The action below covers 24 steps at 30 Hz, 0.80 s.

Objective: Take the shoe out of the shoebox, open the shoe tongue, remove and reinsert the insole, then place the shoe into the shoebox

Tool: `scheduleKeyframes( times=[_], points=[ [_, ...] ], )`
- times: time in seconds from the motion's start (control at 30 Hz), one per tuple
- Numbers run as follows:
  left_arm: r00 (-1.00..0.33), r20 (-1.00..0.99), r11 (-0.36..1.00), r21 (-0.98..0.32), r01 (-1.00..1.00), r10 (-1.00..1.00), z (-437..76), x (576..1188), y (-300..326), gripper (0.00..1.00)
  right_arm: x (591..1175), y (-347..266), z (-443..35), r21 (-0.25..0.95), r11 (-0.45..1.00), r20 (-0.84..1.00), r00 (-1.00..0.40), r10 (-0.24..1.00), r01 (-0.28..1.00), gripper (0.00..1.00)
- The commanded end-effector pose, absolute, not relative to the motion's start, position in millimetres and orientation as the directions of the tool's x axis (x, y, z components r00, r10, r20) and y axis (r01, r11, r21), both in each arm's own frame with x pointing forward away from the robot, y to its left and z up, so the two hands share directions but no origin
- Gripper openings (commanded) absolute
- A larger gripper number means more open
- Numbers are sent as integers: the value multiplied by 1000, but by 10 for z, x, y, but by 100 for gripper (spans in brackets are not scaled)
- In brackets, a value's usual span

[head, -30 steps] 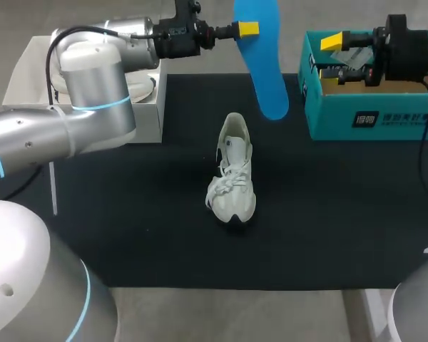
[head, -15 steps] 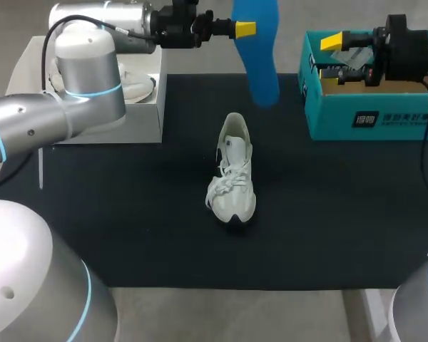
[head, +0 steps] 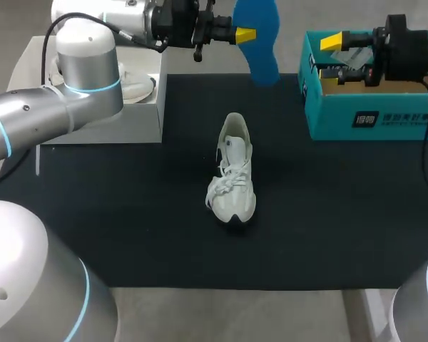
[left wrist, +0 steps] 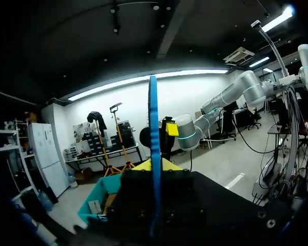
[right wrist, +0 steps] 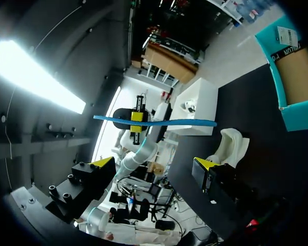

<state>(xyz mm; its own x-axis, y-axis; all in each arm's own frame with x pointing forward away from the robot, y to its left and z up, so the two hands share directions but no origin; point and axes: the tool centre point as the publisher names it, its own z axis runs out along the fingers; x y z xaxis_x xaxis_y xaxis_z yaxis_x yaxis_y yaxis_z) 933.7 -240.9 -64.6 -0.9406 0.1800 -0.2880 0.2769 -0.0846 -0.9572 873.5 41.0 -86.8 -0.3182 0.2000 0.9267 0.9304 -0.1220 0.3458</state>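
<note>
**Left claw clenched on the insole, turned in place**

My left claw (head: 247,33) was clamped on the blue insole (head: 264,57) at the top of the frame, just right of centre. In the left wrist view the insole (left wrist: 154,154) ran edge-on straight up between my fingers, pinched from both sides.

Over the last second the insole had turned in place, its lower end swinging up. A second before, its lower end dangled well down over the black mat (head: 128,214), not far above the shoe. By this moment that end hung only at the mat's far edge, and the insole looked shorter as it tilted toward edge-on. The left arm had drawn back toward the upper left as the insole turned.

The shoe (head: 232,174) stood in the middle of the frame, on its sole, laces toward me and its opening toward the far side. It had not shifted.

My right claw (head: 333,41) had stayed at the upper right over the teal shoebox (head: 364,117), fingers spread and gripping nothing. The right wrist view confirmed its two yellow tips stood well apart. A white box (head: 128,117) sat at the upper left, behind the left arm.

I judged the removal done, since the insole hung fully clear of the shoe. Reinsertion would come next, and it would call for lowering one end into the opening. Nothing braced the shoe, so a push from the insole could slide or tip it.
</note>
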Motion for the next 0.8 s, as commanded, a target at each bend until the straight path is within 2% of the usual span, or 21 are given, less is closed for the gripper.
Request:
scheduleKeyframes(
  times=[0.03, 0.47, 0.5, 0.6, 0.7, 0.73, 0.8],
  points=[
    [-428, -896, -152, -443, 884, 120, -648, 9332, -2408, 0, 8746, 425, -872, 345, -122, 927, -318, 201, 930, 100],
    [-428, -896, -152, -443, 884, 120, -648, 9332, -2408, 0, 8746, 425, -872, 345, -122, 927, -318, 201, 930, 100],
    [-372, -921, -132, -385, 913, 112, -662, 9357, -2409, 0, 8746, 425, -872, 345, -122, 927, -318, 201, 930, 100],
    [-74, -994, -92, -81, 992, 82, -669, 9405, -2422, 0, 8746, 425, -872, 345, -122, 927, -318, 201, 930, 100],
    [121, -992, -61, 123, 991, -23, -630, 9423, -2435, 0, 8746, 425, -872, 345, -122, 927, -318, 201, 930, 100],
    [176, -984, -53, 177, 983, -24, -625, 9418, -2437, 0, 8746, 425, -872, 345, -122, 927, -318, 201, 930, 100],
    [186, -982, -55, 188, 981, -28, -628, 9408, -2444, 0, 8746, 425, -872, 345, -122, 927, -318, 201, 930, 100]
  ],
)
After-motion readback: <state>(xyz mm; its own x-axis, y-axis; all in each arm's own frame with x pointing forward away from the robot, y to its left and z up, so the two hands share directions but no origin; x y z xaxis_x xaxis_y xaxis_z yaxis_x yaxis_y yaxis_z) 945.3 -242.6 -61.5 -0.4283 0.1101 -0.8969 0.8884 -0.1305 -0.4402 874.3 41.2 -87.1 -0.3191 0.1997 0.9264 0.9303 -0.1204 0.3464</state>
